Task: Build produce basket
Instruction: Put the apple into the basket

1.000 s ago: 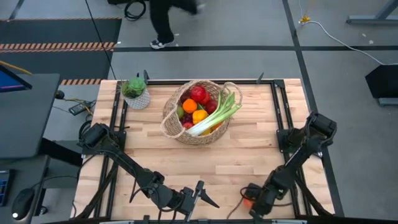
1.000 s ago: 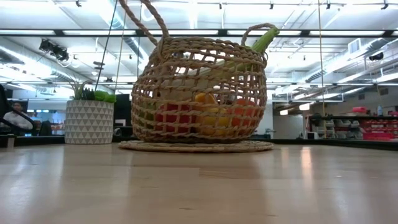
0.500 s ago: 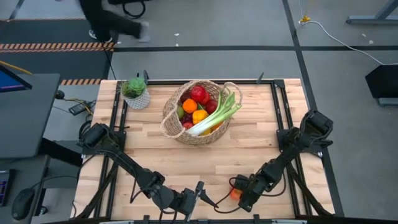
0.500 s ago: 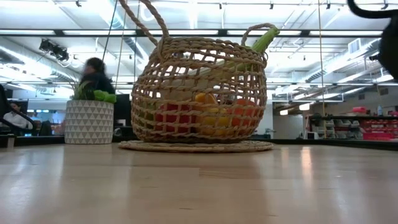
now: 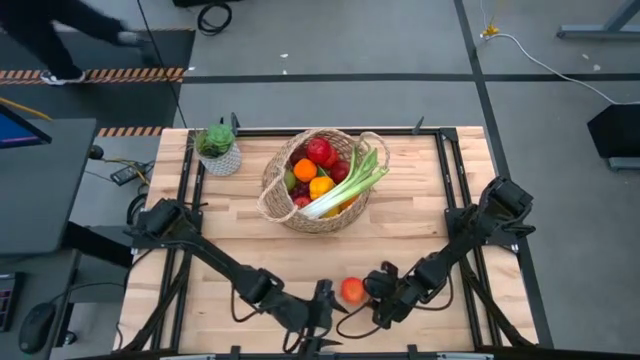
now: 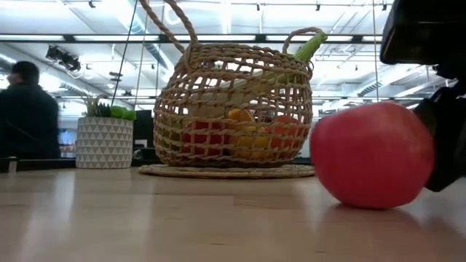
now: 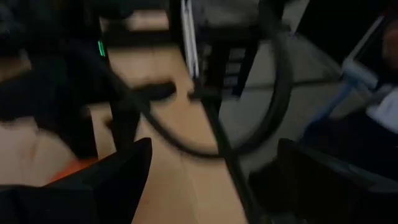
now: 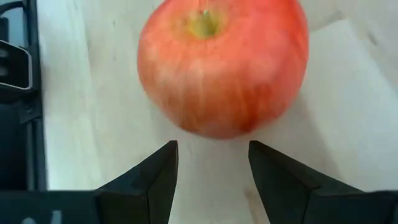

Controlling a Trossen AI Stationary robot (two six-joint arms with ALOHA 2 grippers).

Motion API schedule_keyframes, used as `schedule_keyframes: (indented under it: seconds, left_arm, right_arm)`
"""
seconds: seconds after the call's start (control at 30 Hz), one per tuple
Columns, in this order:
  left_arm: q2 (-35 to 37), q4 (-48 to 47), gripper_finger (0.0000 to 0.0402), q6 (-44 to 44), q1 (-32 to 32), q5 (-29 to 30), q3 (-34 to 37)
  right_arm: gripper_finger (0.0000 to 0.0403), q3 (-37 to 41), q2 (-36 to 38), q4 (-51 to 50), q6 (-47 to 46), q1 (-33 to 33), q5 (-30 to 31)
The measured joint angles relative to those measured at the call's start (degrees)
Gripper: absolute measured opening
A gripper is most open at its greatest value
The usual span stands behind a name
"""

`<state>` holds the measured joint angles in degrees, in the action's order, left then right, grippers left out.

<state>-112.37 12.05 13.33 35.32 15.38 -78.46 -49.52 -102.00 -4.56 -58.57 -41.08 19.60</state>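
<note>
The tan wicker basket (image 5: 315,182) stands at the table's far middle, holding red apples, oranges and a long green-white leek (image 5: 352,183); in the low view the basket (image 6: 233,109) rests on its flat base. One red apple (image 5: 351,291) lies on the table near the near edge. It shows large in the right wrist view (image 8: 221,62) and the low view (image 6: 371,154). My right gripper (image 8: 211,149) is open, with its fingertips just short of the apple on its right side (image 5: 373,296). My left gripper (image 5: 321,306) is open, left of the apple.
A small white pot with a green plant (image 5: 218,150) stands at the far left corner. Black rails (image 5: 450,180) run along the table's left and right sides. Bare wood (image 5: 300,255) lies between basket and apple. A person walks on the floor beyond the table (image 5: 60,35).
My right gripper has moved from the near edge toward the table's left and a little toward the far side. The apple has travelled with it and now lies on the table ahead of the fingers. The person beyond the table has walked left.
</note>
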Motion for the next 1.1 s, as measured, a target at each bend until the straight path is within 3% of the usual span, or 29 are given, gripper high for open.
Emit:
schedule_keyframes:
  seconds: [0.17,0.27,0.4,0.6,0.73,1.1]
  left_arm:
    - [0.00,-8.37,0.0354,5.11,-0.77,1.44,0.00]
    - [0.07,-10.21,0.0354,7.37,-0.82,8.32,0.02]
    - [-0.90,-7.80,0.0354,8.52,-0.87,14.85,-0.05]
    - [-5.06,-5.92,0.0354,12.27,-1.02,16.03,-0.02]
    - [-6.04,-6.25,0.0354,17.34,-1.09,21.08,0.00]
    - [-7.57,-9.47,0.0354,25.92,0.28,25.12,-0.01]
  right_arm:
    - [0.0204,-0.06,0.00,0.61,2.91,0.94,-0.21]
    - [0.0204,-0.07,0.04,0.82,5.88,1.17,0.00]
    - [0.0204,-0.11,-0.17,1.00,7.81,1.08,5.30]
    - [0.0204,-0.11,-0.17,2.00,10.26,0.98,8.76]
    - [0.0204,-0.15,-0.17,2.30,11.96,0.98,11.00]
    - [0.0204,-0.20,-0.17,2.33,17.21,1.58,11.30]
